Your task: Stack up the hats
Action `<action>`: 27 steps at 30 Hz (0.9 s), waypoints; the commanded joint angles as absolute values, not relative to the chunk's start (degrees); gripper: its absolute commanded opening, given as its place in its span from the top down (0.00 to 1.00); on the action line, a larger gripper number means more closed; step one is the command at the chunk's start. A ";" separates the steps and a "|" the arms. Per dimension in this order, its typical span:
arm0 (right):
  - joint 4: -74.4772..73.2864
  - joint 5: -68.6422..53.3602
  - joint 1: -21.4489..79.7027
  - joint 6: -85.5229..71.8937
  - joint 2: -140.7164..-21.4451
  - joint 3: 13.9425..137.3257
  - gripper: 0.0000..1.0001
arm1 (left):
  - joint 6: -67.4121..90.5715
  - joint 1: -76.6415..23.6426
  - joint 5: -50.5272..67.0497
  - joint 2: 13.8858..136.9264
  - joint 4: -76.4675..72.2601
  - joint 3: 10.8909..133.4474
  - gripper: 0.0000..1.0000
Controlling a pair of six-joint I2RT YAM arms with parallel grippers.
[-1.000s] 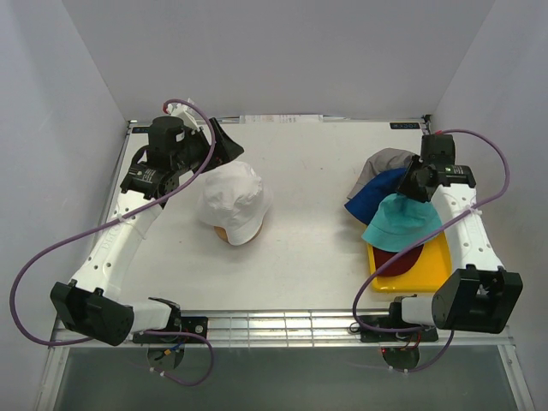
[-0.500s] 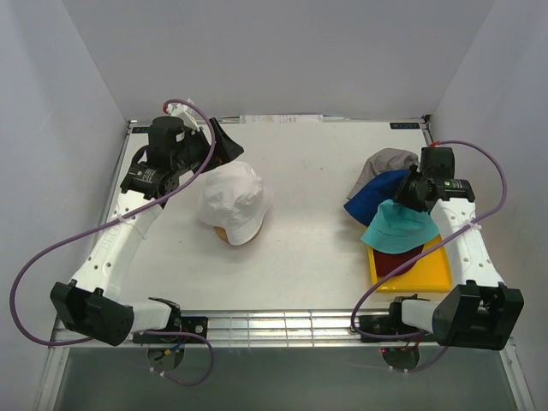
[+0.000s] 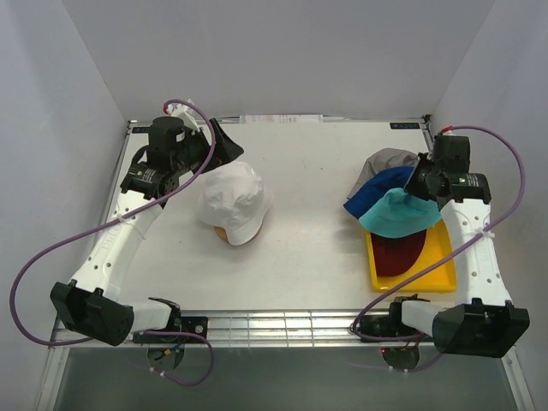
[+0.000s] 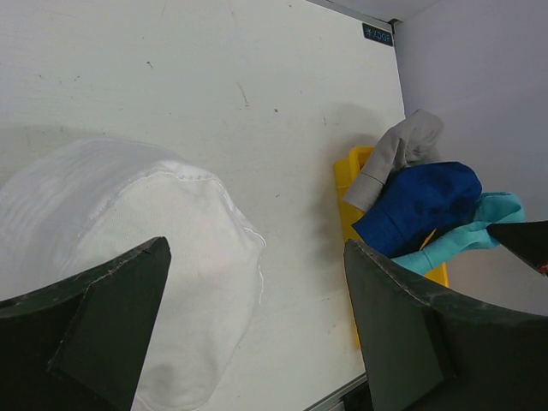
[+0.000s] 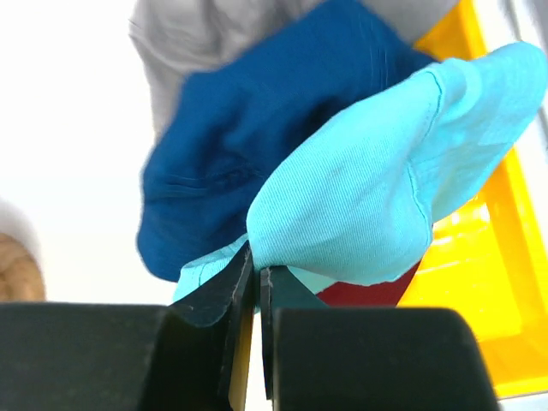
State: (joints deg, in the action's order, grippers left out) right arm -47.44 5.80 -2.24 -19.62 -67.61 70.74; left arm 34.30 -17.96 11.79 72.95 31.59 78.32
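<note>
While the white hat (image 3: 235, 201) sits on a wooden stand (image 3: 221, 232) well left of the yellow tray (image 3: 441, 278), the teal hat (image 3: 398, 214) is seen from above pinched in the closed right tool (image 3: 419, 184) over the tray's far end; the dark red hat (image 3: 400, 254) lies in the tray, the navy hat (image 3: 385, 187) and grey hat (image 3: 385, 160) heaped at its far edge. From the left wrist, the left tool (image 4: 255, 248) is shown spread wide above the white hat. From the right wrist, teal fabric is clamped between shut fingers (image 5: 214, 295).
</note>
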 commanded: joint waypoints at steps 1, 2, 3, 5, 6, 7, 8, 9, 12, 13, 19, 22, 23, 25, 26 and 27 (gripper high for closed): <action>-50.44 5.54 -2.55 -17.40 -64.08 77.95 0.92 | 33.66 -17.75 11.51 71.01 31.99 78.13 0.07; -51.58 5.10 -2.55 -17.32 -63.99 79.87 0.92 | 33.75 -17.75 11.69 71.02 32.08 78.13 0.07; -52.11 4.75 -2.55 -17.31 -63.90 80.76 0.92 | 33.75 -17.75 11.78 71.02 32.08 78.13 0.07; -52.64 3.00 -2.55 -17.31 -63.72 83.30 0.92 | 33.92 -17.75 11.87 71.02 31.99 78.13 0.07; -53.34 2.29 -2.55 -17.40 -63.81 84.28 0.92 | 33.93 -17.75 12.04 71.02 31.99 78.05 0.07; -53.61 1.85 -2.55 -17.49 -63.98 85.24 0.92 | 34.01 -17.75 12.04 70.93 31.99 78.05 0.07; -53.79 0.98 -2.55 -17.58 -64.07 86.12 0.92 | 34.01 -17.75 12.22 70.93 31.99 78.05 0.07; -53.79 0.62 -2.55 -17.84 -64.07 87.70 0.92 | 34.01 -17.75 12.30 70.93 31.91 78.13 0.07; -52.22 -5.52 -2.55 -18.54 -63.90 89.82 0.92 | 34.01 -17.75 12.74 70.93 31.82 78.22 0.07; -49.42 -7.19 -2.55 -18.72 -63.55 89.91 0.92 | 34.01 -17.84 13.09 70.93 31.73 78.31 0.07; -37.54 -22.66 -1.94 -23.81 -65.03 91.05 0.92 | 33.75 -17.75 13.53 71.28 32.52 80.76 0.04; -29.55 -29.95 -0.09 -27.05 -66.26 90.62 0.92 | 34.71 -17.58 16.34 72.16 32.17 81.91 0.03; -24.66 -31.01 1.91 -27.85 -66.62 90.44 0.92 | 35.41 -17.40 18.96 72.51 31.82 82.09 0.03; -20.41 -32.51 5.43 -29.35 -68.10 90.79 0.92 | 37.96 -16.53 22.48 73.03 29.81 82.35 0.03; -16.91 -33.65 6.75 -30.05 -68.99 92.01 0.92 | 39.10 -16.09 26.68 73.65 29.01 82.79 0.03; -15.05 -34.53 9.46 -30.41 -70.73 92.80 0.92 | 41.72 -15.21 28.81 73.91 28.13 82.97 0.03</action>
